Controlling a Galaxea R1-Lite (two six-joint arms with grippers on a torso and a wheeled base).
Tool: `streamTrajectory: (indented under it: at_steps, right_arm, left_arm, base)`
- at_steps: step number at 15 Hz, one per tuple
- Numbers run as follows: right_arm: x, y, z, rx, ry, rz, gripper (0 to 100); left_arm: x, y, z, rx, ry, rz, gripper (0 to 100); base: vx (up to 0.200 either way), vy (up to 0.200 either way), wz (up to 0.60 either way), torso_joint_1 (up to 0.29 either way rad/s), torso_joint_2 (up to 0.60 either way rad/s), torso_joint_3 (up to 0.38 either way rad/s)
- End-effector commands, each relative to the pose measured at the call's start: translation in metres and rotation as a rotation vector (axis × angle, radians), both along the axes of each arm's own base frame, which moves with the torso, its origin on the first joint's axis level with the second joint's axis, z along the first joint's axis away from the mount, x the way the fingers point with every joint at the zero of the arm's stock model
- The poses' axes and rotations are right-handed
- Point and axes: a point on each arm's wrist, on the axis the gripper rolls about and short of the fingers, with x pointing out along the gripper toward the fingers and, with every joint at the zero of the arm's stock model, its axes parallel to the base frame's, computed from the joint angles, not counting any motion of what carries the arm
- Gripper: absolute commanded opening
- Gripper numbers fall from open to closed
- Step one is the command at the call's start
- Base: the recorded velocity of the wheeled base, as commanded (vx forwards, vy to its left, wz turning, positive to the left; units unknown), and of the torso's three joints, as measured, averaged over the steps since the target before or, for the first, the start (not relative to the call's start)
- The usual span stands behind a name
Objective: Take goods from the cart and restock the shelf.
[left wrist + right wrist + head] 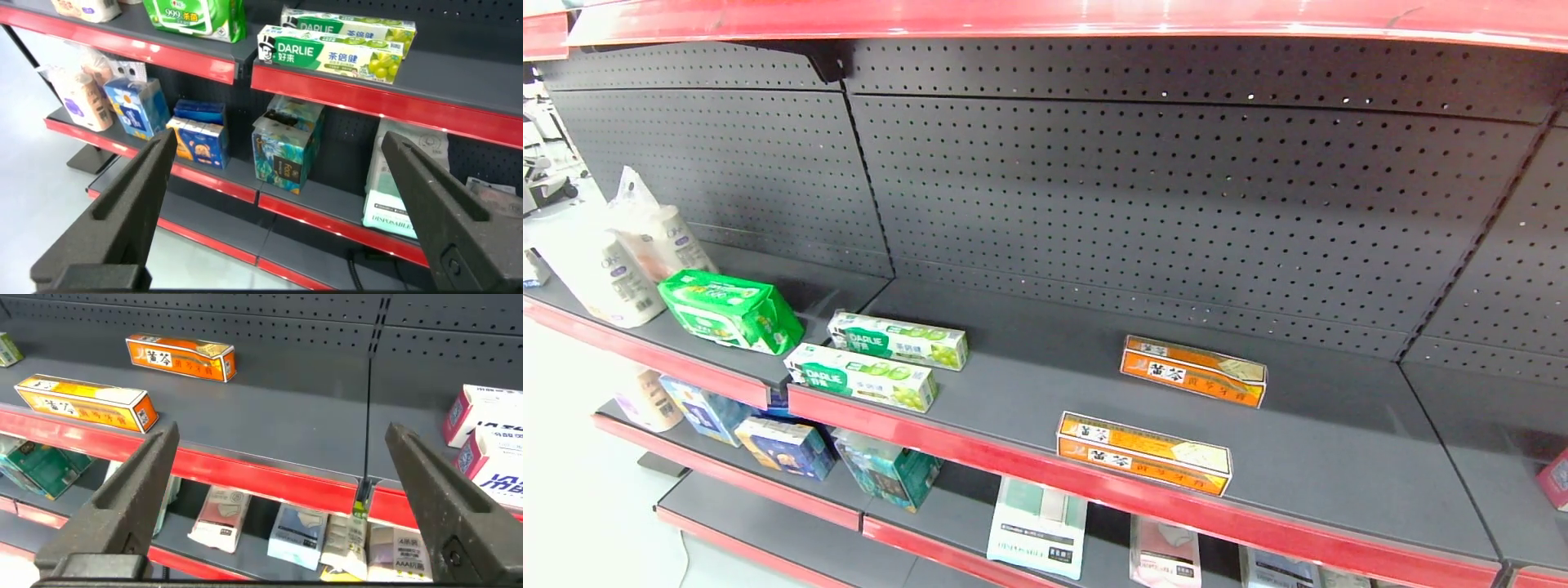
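Note:
The dark shelf (pixel 1045 359) with its red front edge carries two green toothpaste boxes (pixel 862 376) and two orange boxes (pixel 1143 452), one near the edge and one (pixel 1194 370) farther back. My left gripper (pixel 282 204) hangs open in front of the lower shelves, below the green boxes (pixel 331 55), holding nothing. My right gripper (pixel 282 502) is open too, facing the red edge (pixel 270 469) below the orange boxes (pixel 86 401), nothing between its fingers (pixel 122 498).
A green soft pack (pixel 731 310) and white refill bags (pixel 609 278) sit at the shelf's left. Pink-white boxes (pixel 486 425) stand at the right. Lower shelves hold blue and teal boxes (pixel 286 147) and flat packets (pixel 221 518). Bare shelf lies right of the orange boxes.

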Motion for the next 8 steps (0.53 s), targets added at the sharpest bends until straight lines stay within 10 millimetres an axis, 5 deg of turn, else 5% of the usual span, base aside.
streamTrajectory:
  at_steps: [1, 5, 8]
  right_arm:
    - [0.0001, 0.0000, 0.0000, 0.000, 0.002, 0.001, 100]
    - [0.0001, 0.0000, 0.0000, -0.003, 0.002, 0.002, 100]
    - [0.0001, 0.0000, 0.0000, -0.003, 0.002, 0.002, 100]
  left_arm:
    - [0.0001, 0.0000, 0.0001, 0.000, 0.000, 0.002, 100]
    - [0.0001, 0.0000, 0.0001, 0.000, 0.000, 0.002, 100]
    - [0.0001, 0.0000, 0.0001, 0.000, 0.000, 0.000, 100]
  base:
    - [0.000, 0.000, 0.00, 0.000, 0.00, 0.000]
    - [0.000, 0.000, 0.00, 0.000, 0.00, 0.000]
    - [0.000, 0.000, -0.60, 0.001, 0.00, 0.001]
